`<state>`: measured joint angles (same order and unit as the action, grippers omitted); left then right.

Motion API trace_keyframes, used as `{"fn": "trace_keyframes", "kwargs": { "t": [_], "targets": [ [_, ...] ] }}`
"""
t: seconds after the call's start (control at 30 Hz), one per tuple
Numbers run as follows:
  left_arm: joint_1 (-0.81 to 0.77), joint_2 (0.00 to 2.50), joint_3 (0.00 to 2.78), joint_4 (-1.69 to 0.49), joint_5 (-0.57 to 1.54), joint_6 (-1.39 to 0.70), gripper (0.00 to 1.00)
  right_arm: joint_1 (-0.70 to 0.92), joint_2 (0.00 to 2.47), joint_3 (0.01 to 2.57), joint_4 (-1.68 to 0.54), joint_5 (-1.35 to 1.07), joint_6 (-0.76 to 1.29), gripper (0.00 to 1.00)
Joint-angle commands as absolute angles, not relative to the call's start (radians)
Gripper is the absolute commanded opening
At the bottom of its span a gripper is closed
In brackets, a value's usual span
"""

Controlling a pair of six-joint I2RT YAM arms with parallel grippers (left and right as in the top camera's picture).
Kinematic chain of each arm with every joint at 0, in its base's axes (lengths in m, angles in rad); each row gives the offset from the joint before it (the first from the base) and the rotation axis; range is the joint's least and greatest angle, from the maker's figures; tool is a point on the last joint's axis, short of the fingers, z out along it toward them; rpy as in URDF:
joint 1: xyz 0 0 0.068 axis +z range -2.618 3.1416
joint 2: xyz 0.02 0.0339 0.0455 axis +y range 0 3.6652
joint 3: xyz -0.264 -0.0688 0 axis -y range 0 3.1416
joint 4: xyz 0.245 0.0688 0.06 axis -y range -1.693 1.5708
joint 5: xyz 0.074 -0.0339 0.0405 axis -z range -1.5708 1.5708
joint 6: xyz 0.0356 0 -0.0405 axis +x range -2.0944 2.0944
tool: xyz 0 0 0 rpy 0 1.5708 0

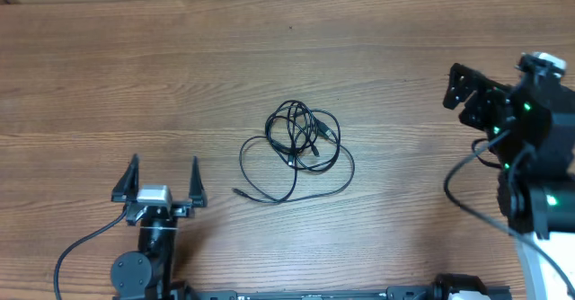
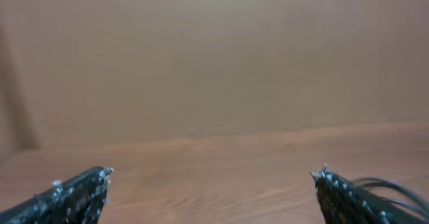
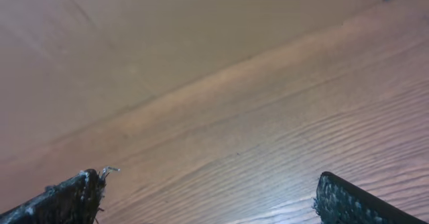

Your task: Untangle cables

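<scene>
While the left gripper [image 1: 164, 161] and right gripper [image 3: 213, 178] stand wide apart and empty, the cables [image 1: 295, 149] lie tangled on the table [image 1: 180, 66] between them; pinching several strands together could tighten the knot.

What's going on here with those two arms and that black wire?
The job is to untangle the cables, a loose knot of thin black wires lying in the middle of the wooden table. Nothing touches them at this moment. The left gripper sits open and empty to the tangle's left; the right gripper, also open and empty, is off to its right.
</scene>
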<state>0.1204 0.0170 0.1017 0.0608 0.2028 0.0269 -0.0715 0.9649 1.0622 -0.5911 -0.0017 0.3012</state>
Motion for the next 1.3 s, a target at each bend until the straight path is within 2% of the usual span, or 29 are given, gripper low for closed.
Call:
{"fn": "trace_keyframes", "kwargs": {
  "t": [0.0,0.23,0.37,0.53,0.7,0.93,1.17,1.27],
  "targets": [
    [0.124,0.007,0.372,-0.053,0.29,0.036,1.0,-0.074,0.904,1.093,-0.616,-0.01,0.302,1.0],
    [0.124,0.138,0.886,-0.344,0.148,0.078,0.99,-0.074,0.86,1.093,-0.733,-0.01,0.28,1.0],
    [0.124,0.359,1.193,-0.455,0.15,0.094,1.0,-0.074,0.86,1.093,-0.735,0.012,0.28,1.0],
    [0.124,0.665,1.544,-0.61,0.17,0.159,1.0,-0.074,0.86,1.093,-0.697,0.165,0.28,1.0],
    [0.124,0.916,1.802,-0.659,0.168,0.285,1.0,-0.074,0.865,1.093,-0.678,0.261,0.281,1.0],
    [0.124,1.131,1.868,-0.682,0.182,0.317,1.0,-0.074,0.942,1.093,-0.643,0.379,0.285,1.0],
    [0.124,1.237,1.868,-0.779,0.186,0.306,1.0,-0.074,1.13,1.093,-0.455,0.434,0.288,1.0],
    [0.124,1.245,1.868,-0.779,0.256,0.292,0.99,-0.074,1.217,1.093,-0.369,0.429,0.289,1.0]
  ]
}}
